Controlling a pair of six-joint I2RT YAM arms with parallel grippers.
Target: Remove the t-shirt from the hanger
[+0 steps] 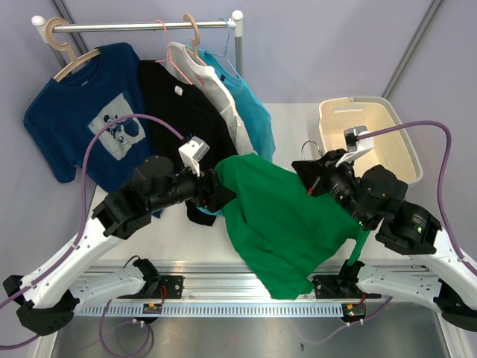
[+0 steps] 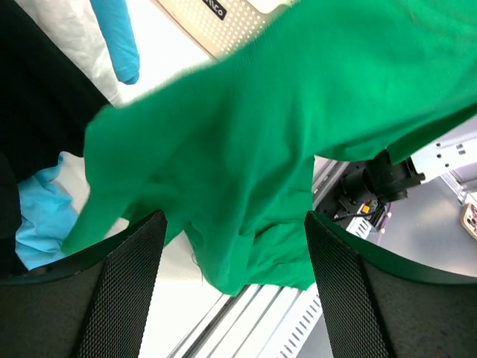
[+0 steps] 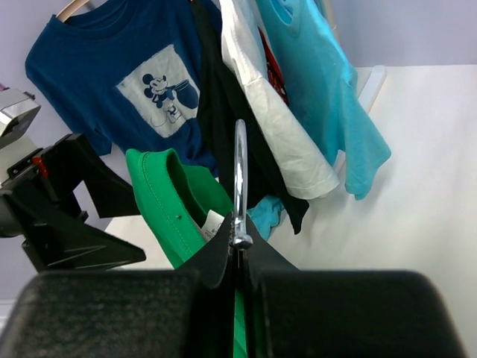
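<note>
One green t-shirt (image 1: 287, 216), four shirts (image 1: 78, 127) hanging on one rail (image 1: 134, 26), one basket (image 1: 350, 101), two arms (image 1: 74, 246).

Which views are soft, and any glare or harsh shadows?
Top external: sharp, evenly lit, faint shadows on the table, slight sheen on the clothes rail. Left wrist: the t-shirt is smeared and soft, fingers dark. Right wrist: hanger and hung shirts crisp, its own fingers a blurred black mass.

top view high, looking down; wrist views close; all share t-shirt (image 1: 283, 216).
</note>
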